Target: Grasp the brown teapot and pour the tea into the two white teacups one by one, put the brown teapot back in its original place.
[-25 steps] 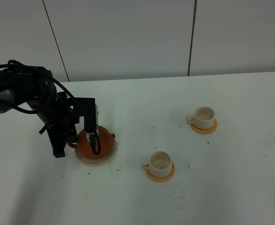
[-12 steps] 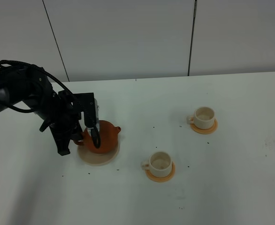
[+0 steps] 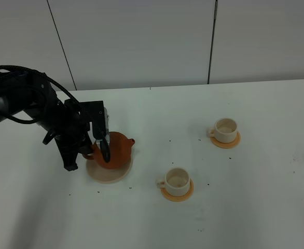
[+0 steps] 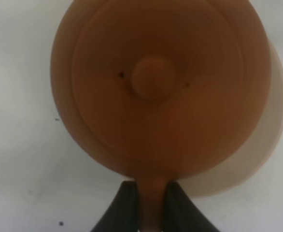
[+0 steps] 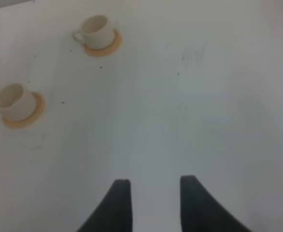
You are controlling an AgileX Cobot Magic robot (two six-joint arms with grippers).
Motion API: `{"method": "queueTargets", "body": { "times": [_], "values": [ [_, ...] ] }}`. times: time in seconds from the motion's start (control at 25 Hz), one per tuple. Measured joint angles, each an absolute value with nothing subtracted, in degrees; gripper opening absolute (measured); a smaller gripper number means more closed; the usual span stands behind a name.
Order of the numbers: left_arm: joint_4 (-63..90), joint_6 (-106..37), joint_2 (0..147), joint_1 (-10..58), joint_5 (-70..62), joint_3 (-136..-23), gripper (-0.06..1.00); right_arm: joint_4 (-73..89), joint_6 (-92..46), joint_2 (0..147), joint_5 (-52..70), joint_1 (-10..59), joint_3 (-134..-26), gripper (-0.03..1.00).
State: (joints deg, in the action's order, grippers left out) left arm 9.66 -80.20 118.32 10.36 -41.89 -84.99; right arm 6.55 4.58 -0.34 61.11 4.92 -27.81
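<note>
The brown teapot (image 3: 118, 149) hangs slightly above its pale beige saucer (image 3: 110, 175), spout toward the right. My left gripper (image 3: 93, 152) is shut on its loop handle. From the left wrist, the teapot (image 4: 156, 82) with its knobbed lid fills the view, and the handle (image 4: 152, 200) sits pinched in the left gripper (image 4: 151, 212). The saucer (image 4: 264, 145) peeks out beside the pot. Two white teacups (image 3: 226, 128) (image 3: 177, 178) stand on orange coasters to the right. In the right wrist view my right gripper (image 5: 151, 203) is open over bare table, far from the cups (image 5: 97, 30) (image 5: 11, 97).
The orange coasters (image 3: 227, 142) (image 3: 179, 194) lie under the cups. The white table (image 3: 256, 207) has small dark specks, and a grey panelled wall (image 3: 141, 41) runs along its far edge.
The left gripper has raised the teapot off the saucer and carried it slightly right and toward the far edge. Over the last half second it barely moved.
</note>
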Motion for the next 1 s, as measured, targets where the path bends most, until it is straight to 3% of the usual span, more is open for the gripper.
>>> {"method": "queueTargets", "body": {
  "times": [0.4, 1.0],
  "values": [
    [11.0, -79.0, 117.0, 14.7, -36.4, -85.1, 0.17, 6.7, 4.6, -0.3, 61.1, 4.9, -27.8, 0.24],
    [11.3, -68.2, 121.6, 20.1, -35.2, -93.7, 0.17, 6.7, 4.6, -0.3, 61.1, 4.9, -27.8, 0.24]
  ]
}}
